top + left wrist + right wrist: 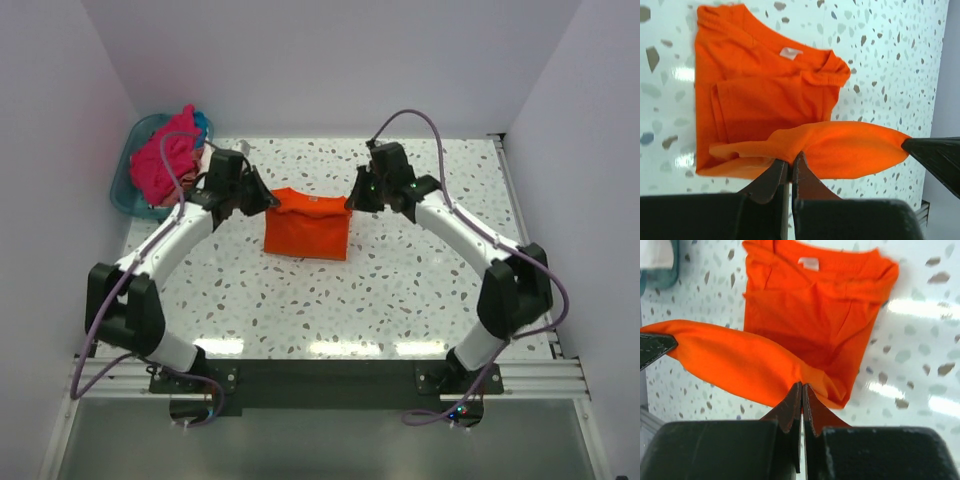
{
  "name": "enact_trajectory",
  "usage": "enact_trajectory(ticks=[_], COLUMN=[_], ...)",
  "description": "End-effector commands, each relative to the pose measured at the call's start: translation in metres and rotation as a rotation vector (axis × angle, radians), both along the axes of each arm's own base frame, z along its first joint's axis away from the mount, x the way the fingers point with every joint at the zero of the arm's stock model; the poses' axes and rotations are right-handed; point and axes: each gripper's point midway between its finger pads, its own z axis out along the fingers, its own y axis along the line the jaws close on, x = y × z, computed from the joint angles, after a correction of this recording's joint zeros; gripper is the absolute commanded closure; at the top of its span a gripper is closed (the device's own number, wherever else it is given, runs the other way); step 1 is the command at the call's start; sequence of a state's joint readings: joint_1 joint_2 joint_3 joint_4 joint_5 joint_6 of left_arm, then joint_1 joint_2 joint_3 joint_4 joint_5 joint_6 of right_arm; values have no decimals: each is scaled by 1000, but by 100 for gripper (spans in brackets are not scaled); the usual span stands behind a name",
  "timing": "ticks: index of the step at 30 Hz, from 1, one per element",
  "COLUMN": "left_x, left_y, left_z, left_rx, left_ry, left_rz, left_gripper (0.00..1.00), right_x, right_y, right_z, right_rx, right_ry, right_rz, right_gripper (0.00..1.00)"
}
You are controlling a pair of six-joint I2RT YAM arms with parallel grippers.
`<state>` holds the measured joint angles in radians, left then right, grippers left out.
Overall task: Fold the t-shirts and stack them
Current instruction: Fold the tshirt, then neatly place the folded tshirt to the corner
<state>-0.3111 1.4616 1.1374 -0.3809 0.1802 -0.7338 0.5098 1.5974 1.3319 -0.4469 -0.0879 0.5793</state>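
A bright orange t-shirt (306,226) lies partly folded at the middle of the speckled table, its white neck label (790,53) showing. My left gripper (268,203) is shut on the shirt's left lower corner, and my right gripper (352,202) is shut on the right lower corner. Between them the held edge (855,150) is lifted off the table and stretched across. In the left wrist view the pinch sits at my gripper (790,161); in the right wrist view at my gripper (802,388), with the orange t-shirt (815,315) spread beyond. More t-shirts, magenta-pink (165,160), are piled in the basket.
A teal plastic basket (128,185) stands at the table's back left corner, close behind the left arm. White walls enclose the table on three sides. Speckled tabletop (400,290) runs in front of the shirt toward the arm bases.
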Motion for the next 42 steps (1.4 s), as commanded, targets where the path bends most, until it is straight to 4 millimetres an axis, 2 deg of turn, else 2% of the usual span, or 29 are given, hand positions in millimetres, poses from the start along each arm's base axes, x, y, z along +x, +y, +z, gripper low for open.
enact_trajectory(ticks=[1, 2, 3, 4, 5, 6, 7, 8, 9, 10, 11, 12, 13, 14, 15, 16, 17, 18, 19, 20, 21, 22, 23, 24, 29, 31, 33, 38, 42], left_x=[63, 77, 92, 109, 124, 138, 151, 161, 172, 181, 182, 183, 179, 173, 167, 159, 146, 138, 126, 116, 109, 99, 90, 82, 59, 55, 48, 38, 32], left_y=[-6, -6, -6, -5, -6, -2, 1, 1, 5, 5, 7, 11, 18, 22, 24, 31, 35, 35, 41, 34, 31, 31, 19, 17, -21, -26, -33, -42, -47], left_z=[16, 11, -18, -16, -19, -43, -43, -56, -52, -42, -42, -29, -30, -11, -8, -18, -12, -13, -28, -20, -23, -35, -35, -45, -73, -84, -98, -125, -139], left_rx=[-23, -25, -16, -18, -27, -36, -57, -86, -112, -121, -112, -95, -71, -64, -61, -40, -33, -30, 0, 3, 13, 43, 54, 81, 125, 144, 151, 179, 191], left_ry=[-124, -125, -82, -100, -129, -108, -124, -125, -157, -184, -177, -209, -210, -244, -246, -220, -201, -192, -155, -170, -164, -134, -133, -107, -53, -33, -7, 43, 72], left_rz=[-35, -29, -38, -29, -31, -23, -11, -13, -7, -21, -23, -23, 0, 11, 24, 55, 70, 80, 110, 99, 95, 103, 78, 79, 3, -4, -19, -46, -56], left_gripper=[100, 100, 100, 94, 85, 61, 50, 39, 29, 15, 13, 11, 10, 10, 10, 13, 16, 21, 28, 33, 37, 41, 44, 52, 68, 72, 76, 78, 79], right_x=[59, 74, 85, 105, 121, 132, 143, 165, 167, 177, 179, 179, 170, 167, 164, 152, 146, 140, 125, 118, 116, 104, 100, 96, 95, 98, 97, 98, 99], right_y=[2, -3, -3, 2, -1, -1, -3, -7, -10, -9, -17, -21, -30, -36, -37, -43, -45, -44, -46, -43, -42, -41, -39, -32, -11, -3, 1, 6, 9], right_z=[1, -3, -7, 5, -26, -38, -46, -61, -69, -56, -59, -53, -60, -38, -31, -46, -48, -38, -56, -57, -60, -70, -74, -83, -105, -107, -120, -139, -148], right_rx=[25, 25, 19, 35, 7, 0, -5, -11, -19, -4, -24, -42, -72, -78, -75, -91, -94, -83, -91, -78, -73, -76, -71, -57, -55, -64, -78, -121, -143], right_ry=[-19, -15, -5, -38, 9, 25, 33, 45, 83, 56, 63, 48, 55, 6, -20, 15, 17, -2, 44, 47, 35, 59, 65, 79, 113, 107, 133, 146, 152], right_rz=[-1, -16, -23, -24, -32, -36, -45, -66, -66, -44, -50, -54, -66, -85, -91, -90, -88, -81, -76, -60, -59, -56, -53, -40, -8, 0, 7, -13, -21], right_gripper=[100, 100, 100, 100, 100, 99, 91, 73, 59, 52, 40, 34, 29, 20, 18, 18, 17, 17, 17, 18, 17, 18, 18, 18, 19, 20, 21, 25, 30])
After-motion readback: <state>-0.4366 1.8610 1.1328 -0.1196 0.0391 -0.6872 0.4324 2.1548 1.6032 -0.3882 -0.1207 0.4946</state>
